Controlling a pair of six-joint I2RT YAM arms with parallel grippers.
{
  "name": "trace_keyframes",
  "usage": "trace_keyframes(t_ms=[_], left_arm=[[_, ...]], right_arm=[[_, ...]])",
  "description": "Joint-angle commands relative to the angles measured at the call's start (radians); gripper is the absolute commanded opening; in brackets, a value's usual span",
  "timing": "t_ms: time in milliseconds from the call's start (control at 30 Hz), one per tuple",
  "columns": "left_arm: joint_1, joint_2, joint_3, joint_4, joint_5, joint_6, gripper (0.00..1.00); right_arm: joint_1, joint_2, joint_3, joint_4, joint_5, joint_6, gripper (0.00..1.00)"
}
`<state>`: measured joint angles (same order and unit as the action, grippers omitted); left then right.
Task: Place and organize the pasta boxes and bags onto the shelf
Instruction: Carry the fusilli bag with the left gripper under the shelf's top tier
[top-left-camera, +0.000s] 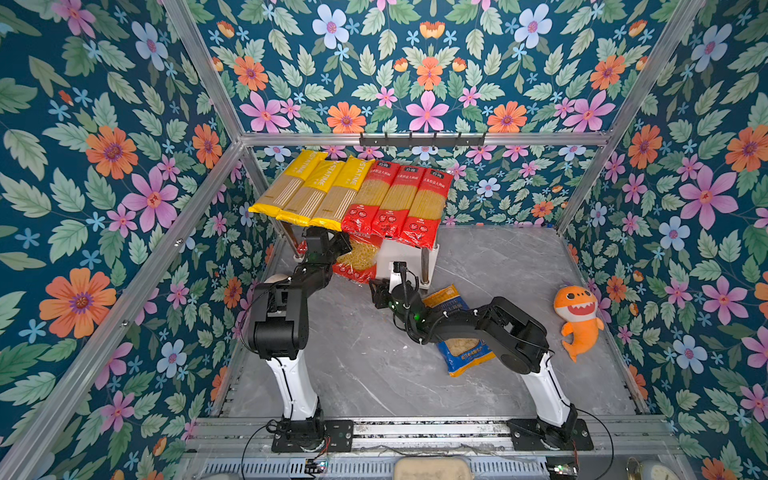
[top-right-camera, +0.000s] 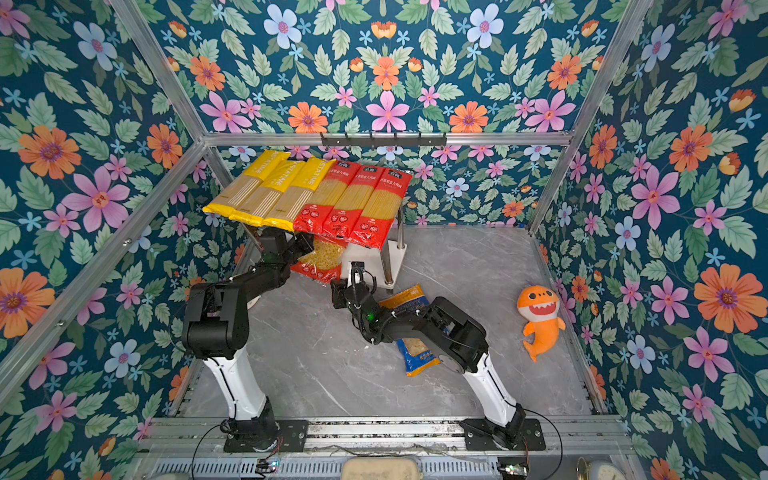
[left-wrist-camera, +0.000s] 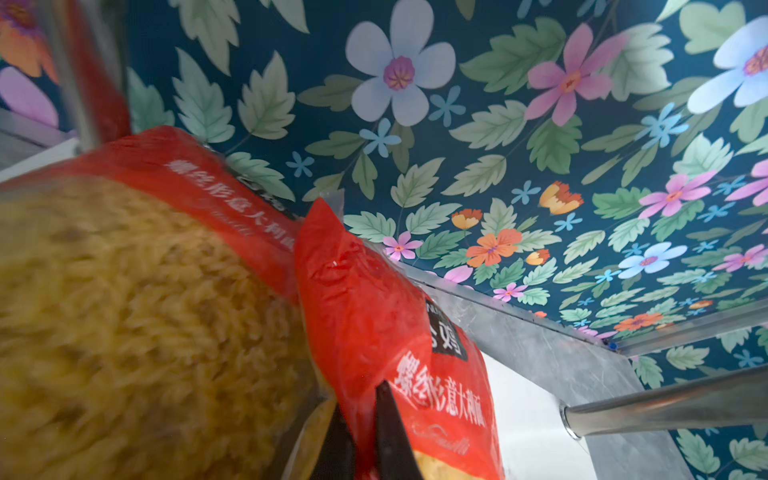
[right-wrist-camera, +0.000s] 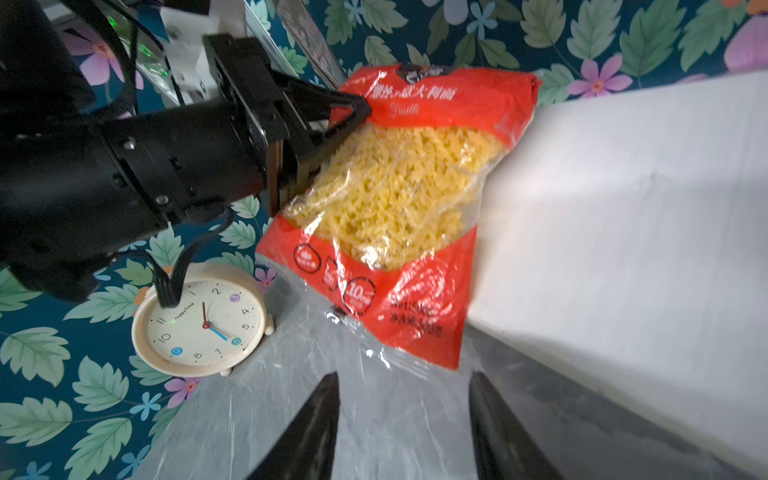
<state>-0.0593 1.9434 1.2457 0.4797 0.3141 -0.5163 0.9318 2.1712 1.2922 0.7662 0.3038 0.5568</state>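
On the shelf's top board lie three yellow spaghetti packs, then three red spaghetti packs. Under its front left edge, your left gripper is clamped on a red fusilli bag at the lower board. Your right gripper hangs spread and empty just before the shelf. The blue-orange bag lies on the counter farther out.
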Motion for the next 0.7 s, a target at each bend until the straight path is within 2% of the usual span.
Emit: trace_keyframes(t_ms=[0, 300, 533, 667], left_arm=[[-0.012, 0.025, 0.035, 0.01, 0.025, 0.019, 0.01], [-0.027, 0.086, 0.118, -0.027, -0.044, 0.022, 0.06], [-0.022, -0.029, 0.027, -0.04, -0.108, 0.029, 0.38], [-0.013, -0.091, -0.001, -0.081, -0.132, 0.042, 0.46]], right_arm=[[0.02, -0.03, -0.02, 0.021, -0.009, 0.032, 0.51], [0.059, -0.062, -0.078, 0.009, -0.019, 0.067, 0.51], [0.067, -0.105, -0.165, 0.041, -0.022, 0.105, 0.49], [0.072, -0.133, -0.211, 0.054, -0.022, 0.117, 0.49]])
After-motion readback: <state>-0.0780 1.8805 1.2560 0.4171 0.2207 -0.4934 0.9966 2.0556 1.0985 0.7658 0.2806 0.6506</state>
